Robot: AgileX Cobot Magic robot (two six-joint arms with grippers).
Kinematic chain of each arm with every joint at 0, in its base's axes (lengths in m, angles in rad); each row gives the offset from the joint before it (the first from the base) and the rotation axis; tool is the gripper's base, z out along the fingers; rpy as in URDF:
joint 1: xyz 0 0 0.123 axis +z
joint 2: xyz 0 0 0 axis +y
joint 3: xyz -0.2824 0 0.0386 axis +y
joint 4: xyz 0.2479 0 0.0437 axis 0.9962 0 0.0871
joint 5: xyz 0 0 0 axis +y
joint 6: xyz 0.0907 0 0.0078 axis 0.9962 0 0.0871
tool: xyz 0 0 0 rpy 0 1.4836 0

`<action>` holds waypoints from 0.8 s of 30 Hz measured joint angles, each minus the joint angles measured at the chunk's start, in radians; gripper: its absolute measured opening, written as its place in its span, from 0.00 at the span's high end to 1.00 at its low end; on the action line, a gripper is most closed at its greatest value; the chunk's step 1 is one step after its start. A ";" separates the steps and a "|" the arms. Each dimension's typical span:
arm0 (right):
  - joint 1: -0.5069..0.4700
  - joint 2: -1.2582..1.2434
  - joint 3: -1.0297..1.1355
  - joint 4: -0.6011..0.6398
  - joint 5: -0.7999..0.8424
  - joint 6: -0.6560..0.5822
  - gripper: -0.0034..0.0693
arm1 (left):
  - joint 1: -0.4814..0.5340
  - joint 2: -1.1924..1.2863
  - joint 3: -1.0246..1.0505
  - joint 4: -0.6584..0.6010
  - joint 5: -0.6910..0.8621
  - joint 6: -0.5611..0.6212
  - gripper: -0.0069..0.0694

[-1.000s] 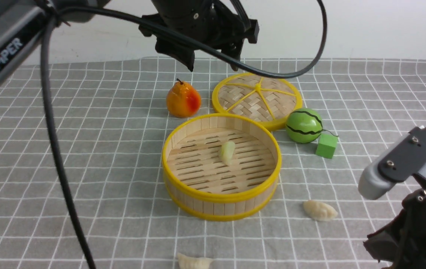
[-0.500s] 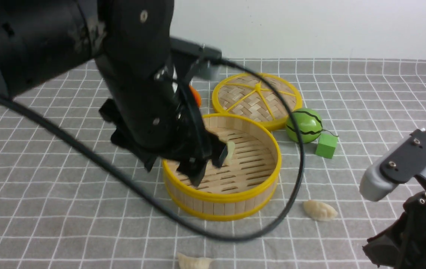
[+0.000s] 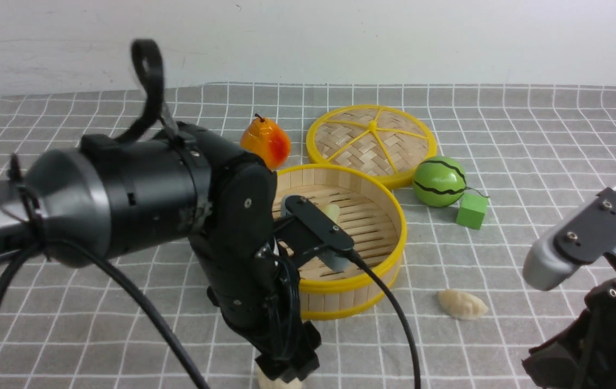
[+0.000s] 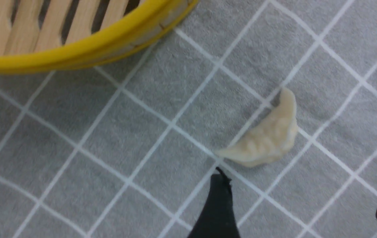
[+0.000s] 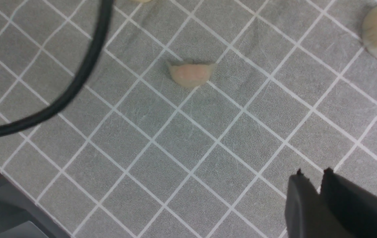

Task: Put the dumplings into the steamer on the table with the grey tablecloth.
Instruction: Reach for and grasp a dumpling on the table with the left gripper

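Your left claw (image 4: 304, 178): fingers apart, above cream dumpling (image 4: 268, 140) on table (image 3: 529, 135); open table all round it, steamer (image 3: 389, 259) rim near. Your right claw (image 5: 312, 173): fingers together. Greenish dumpling (image 3: 332, 212) inside steamer. Pinkish dumpling (image 5: 191, 73) near table edge.

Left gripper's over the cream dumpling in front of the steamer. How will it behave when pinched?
The dumpling lies flat on the grey tablecloth, so it probably won't roll. Its moulded pleats hold a crisp shape: likely stiff, not floppy. The tapered ends may slip from the left gripper, so the fat middle looks safer.
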 joint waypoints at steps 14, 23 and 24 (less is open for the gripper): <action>0.000 0.000 0.000 -0.008 0.026 0.000 0.84 | 0.000 0.184 0.000 -0.006 -0.090 0.025 0.36; 0.000 0.000 0.000 -0.011 0.026 0.000 0.83 | 0.000 0.169 0.000 -0.011 -0.065 -0.089 0.68; 0.000 0.000 0.000 -0.011 0.026 0.000 0.83 | 0.000 0.153 0.000 -0.012 -0.054 -0.103 0.68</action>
